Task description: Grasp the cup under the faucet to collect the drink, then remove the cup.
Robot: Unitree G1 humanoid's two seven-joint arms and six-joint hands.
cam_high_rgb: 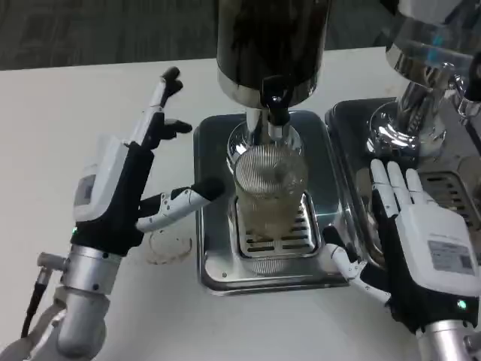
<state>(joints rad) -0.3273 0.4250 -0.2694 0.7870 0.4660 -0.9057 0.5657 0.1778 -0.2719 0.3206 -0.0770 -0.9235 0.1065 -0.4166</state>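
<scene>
We see ribbed glass cup (pixel 270 192) on tray grate (pixel 274 237) under faucet (pixel 276 113), some pale drink inside. Left hand (pixel 139 180) beside cup, fingers spread, holding nothing. Right hand (pixel 417 241) flat, fingers apart, empty, above second tray (pixel 349 135).

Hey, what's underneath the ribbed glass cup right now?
The cup stands on a slotted grate set in a shiny metal drip tray, directly below the dispenser's faucet. The grate slots behind the cup's base are blurred through the glass.
</scene>
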